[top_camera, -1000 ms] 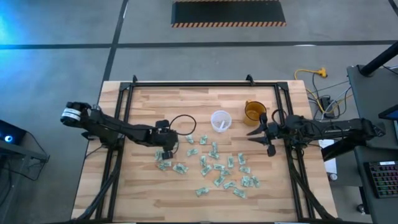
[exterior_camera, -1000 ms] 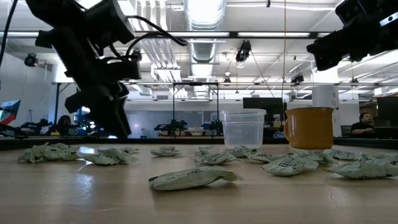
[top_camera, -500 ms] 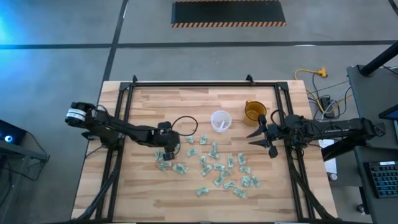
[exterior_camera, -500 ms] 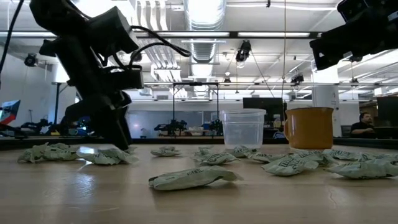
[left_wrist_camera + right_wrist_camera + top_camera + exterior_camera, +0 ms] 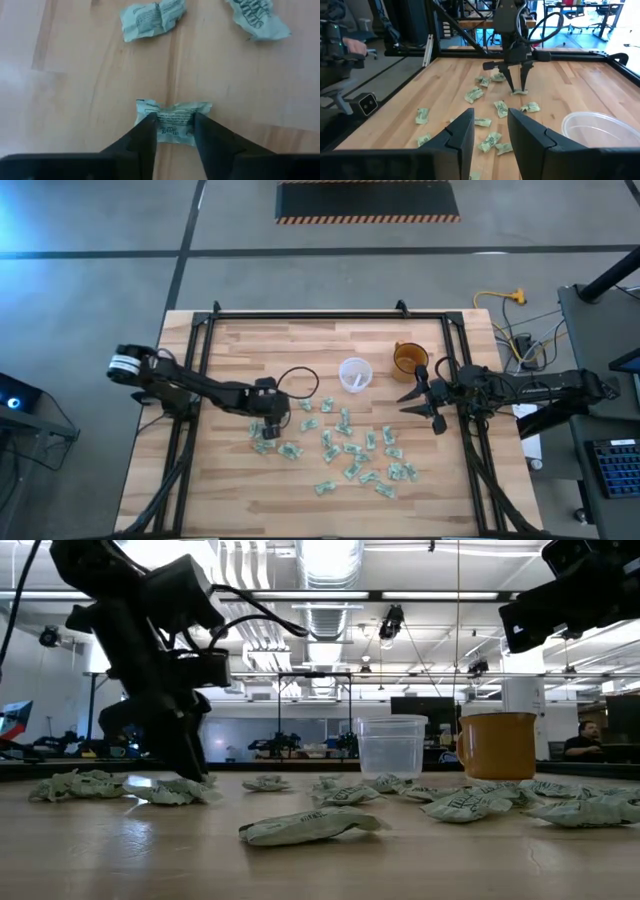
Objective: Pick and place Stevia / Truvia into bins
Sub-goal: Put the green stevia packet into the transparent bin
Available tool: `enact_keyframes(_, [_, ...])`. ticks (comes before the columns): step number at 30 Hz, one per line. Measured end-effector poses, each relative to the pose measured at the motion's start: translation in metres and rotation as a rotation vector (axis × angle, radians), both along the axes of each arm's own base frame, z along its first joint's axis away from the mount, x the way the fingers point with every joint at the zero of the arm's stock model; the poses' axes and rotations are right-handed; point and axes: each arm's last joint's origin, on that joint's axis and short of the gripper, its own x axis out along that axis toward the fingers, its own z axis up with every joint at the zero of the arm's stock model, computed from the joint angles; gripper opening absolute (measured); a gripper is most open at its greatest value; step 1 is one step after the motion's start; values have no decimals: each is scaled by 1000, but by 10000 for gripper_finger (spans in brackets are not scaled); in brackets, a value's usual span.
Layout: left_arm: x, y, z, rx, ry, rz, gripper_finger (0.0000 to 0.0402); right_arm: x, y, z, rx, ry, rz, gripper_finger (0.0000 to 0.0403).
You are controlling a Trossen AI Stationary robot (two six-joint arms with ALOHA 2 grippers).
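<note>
Many crumpled pale green sachets [image 5: 345,448] lie scattered across the wooden table [image 5: 230,500]. At their left edge, the left gripper [image 5: 172,131] is down on the wood, its fingers pinching one sachet [image 5: 174,121] printed with dark text. The clear cup [image 5: 354,374] stands just beyond the scatter, an orange cup [image 5: 408,359] to its right. The right gripper [image 5: 410,400] hovers near it, fingers spread and empty.

Left arm reaches in from the left edge, stretched out low across the tabletop [image 5: 240,490], its left hand [image 5: 172,131] pointing down at a slant with both fingertips [image 5: 149,129] planted on the wood, fingers partly closed. Right arm comes in from the right edge, held up off the surface, right hand [image 5: 412,400] hanging there with fingers spread apart.
</note>
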Motion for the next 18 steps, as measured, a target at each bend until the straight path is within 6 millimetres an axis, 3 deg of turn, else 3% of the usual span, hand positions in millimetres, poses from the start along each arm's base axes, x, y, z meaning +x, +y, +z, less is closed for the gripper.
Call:
enact_keyframes(10, [0,0,7,3,-33,-8,9,0,0,0,0,2,-2,103])
enact_keyframes(18, [17,-1,22,96,-191,-87,6,0,0,0,0,2,-2,95])
